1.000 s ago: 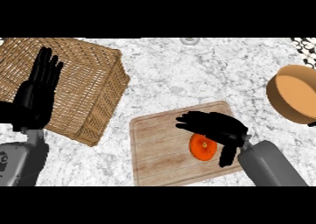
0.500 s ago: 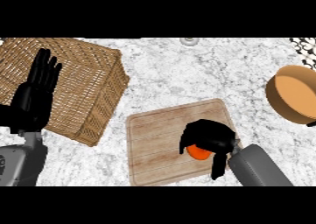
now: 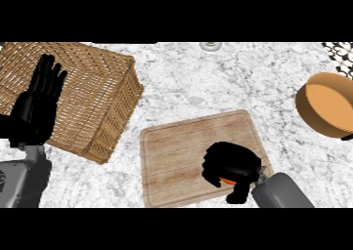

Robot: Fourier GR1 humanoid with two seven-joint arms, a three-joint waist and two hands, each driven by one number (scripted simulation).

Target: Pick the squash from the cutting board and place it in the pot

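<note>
On the white marbled table (image 3: 208, 83) a wooden cutting board (image 3: 183, 156) lies beside a wicker basket (image 3: 92, 97). The right hand (image 3: 233, 163) is curled over the orange squash (image 3: 228, 181), probably gripping it for the lift, though little of it shows. The copper pot (image 3: 330, 107) waits well apart at right. The left hand (image 3: 38, 105) rests over the basket, fingers straight.

We find no readable text, label, brand, number or sign on anything here.
</note>
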